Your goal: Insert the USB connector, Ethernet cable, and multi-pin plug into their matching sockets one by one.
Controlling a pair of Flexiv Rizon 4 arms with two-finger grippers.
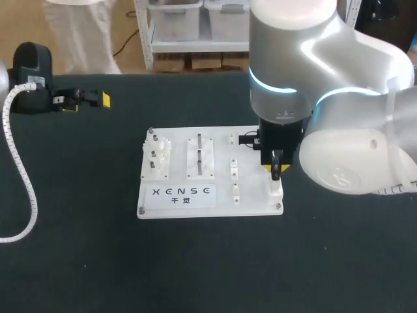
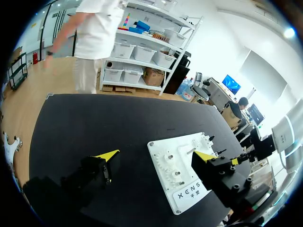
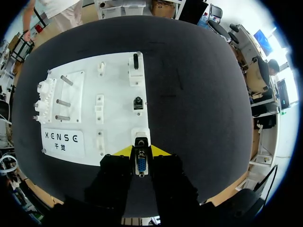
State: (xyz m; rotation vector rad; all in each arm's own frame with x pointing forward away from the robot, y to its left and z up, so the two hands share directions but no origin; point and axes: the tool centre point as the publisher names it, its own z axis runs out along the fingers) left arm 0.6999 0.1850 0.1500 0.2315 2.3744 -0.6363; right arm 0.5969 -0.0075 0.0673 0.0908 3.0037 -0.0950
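My right gripper (image 3: 141, 152) is shut on the multi-pin plug (image 3: 140, 164), a black plug whose blue pin face looks back at the wrist camera. It hangs just over the white socket (image 3: 140, 135) at the near right corner of the white board (image 3: 113, 85). Ahead of it, two more sockets each hold a black plug: the middle one (image 3: 138, 102) and the far one (image 3: 135, 61). From above, the right gripper (image 1: 275, 171) stands over the board (image 1: 251, 189). My left gripper (image 1: 85, 100) rests open and empty at the table's far left.
The board carries white gears on pegs (image 1: 158, 156), a flat plate with three metal pegs and a printed label (image 1: 180, 191). A white ribbed cable (image 1: 19, 163) runs down the left side of the dark table (image 1: 78, 261).
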